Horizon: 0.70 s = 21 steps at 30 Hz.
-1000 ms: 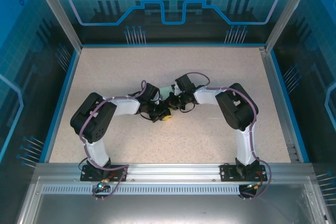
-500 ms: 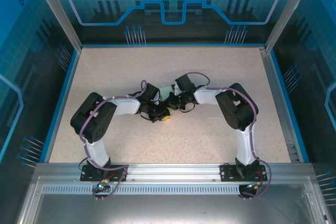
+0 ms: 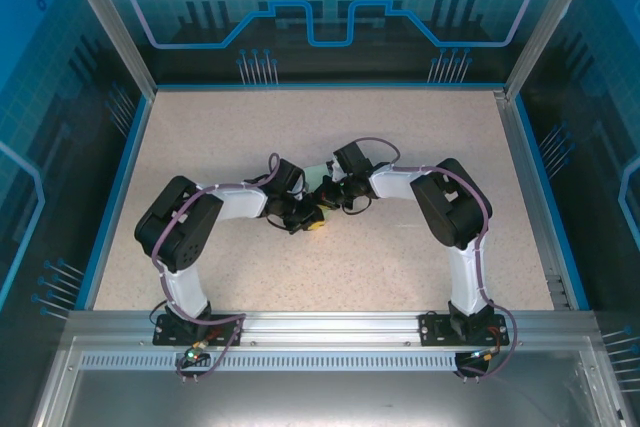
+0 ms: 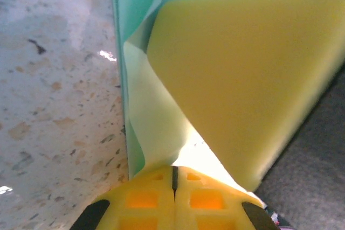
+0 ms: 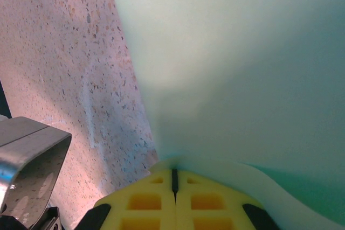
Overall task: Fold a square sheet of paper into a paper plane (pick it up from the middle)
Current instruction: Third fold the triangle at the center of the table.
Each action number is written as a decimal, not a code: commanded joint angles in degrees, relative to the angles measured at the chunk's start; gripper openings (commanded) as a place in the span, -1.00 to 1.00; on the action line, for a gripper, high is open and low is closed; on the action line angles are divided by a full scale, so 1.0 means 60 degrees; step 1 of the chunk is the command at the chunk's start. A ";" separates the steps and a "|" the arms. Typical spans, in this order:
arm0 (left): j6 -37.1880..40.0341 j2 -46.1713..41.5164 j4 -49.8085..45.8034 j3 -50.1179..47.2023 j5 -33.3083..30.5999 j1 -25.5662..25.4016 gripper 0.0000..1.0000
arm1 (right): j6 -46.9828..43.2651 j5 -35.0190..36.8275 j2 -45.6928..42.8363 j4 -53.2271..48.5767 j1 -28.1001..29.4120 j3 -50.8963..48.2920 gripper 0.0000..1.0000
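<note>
In your top view both arms are bent into the middle of the table (image 3: 400,127). The left arm rises from its base at 7 o'clock, elbows out towards 9 o'clock, and lays its forearm low towards 3 o'clock. This puts the left gripper (image 3: 313,221) just at the centre. The right arm mirrors it, rising from 5 o'clock with its elbow out at 3 o'clock and its forearm reaching back towards 9 o'clock. The right gripper (image 3: 328,191) sits just beside the left one, at its 1 o'clock.

A small piece of the square sheet of paper (image 3: 318,171) shows between the two wrists, at 12 o'clock of the grippers.

On your left wrist camera, the left gripper (image 4: 173,172) has its yellow fingers (image 4: 143,200) pressed together, with only a thin seam between them. They pinch the sheet (image 4: 145,127), which fans up towards 12 o'clock in folded flaps, beside the right gripper's yellow finger.

On your right wrist camera, the right gripper (image 5: 173,173) is pinched closed in the same way on the sheet (image 5: 242,52). The sheet spreads towards 1 o'clock over the speckled table (image 5: 64,52).
</note>
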 commanded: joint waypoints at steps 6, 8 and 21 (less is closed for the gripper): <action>-0.0097 0.0185 0.0553 -0.1202 0.0119 0.0233 -0.90 | -0.0103 0.0493 0.0492 -0.0726 -0.0097 0.0030 -1.00; -0.0111 0.0185 0.0668 -0.1334 0.0117 0.0266 -0.90 | -0.0117 0.0490 0.0509 -0.0752 -0.0108 0.0052 -1.00; 0.0013 -0.0355 0.0693 -0.2109 0.0313 0.0237 -0.85 | -0.0178 0.0533 0.0542 -0.0847 -0.0126 0.0148 -1.00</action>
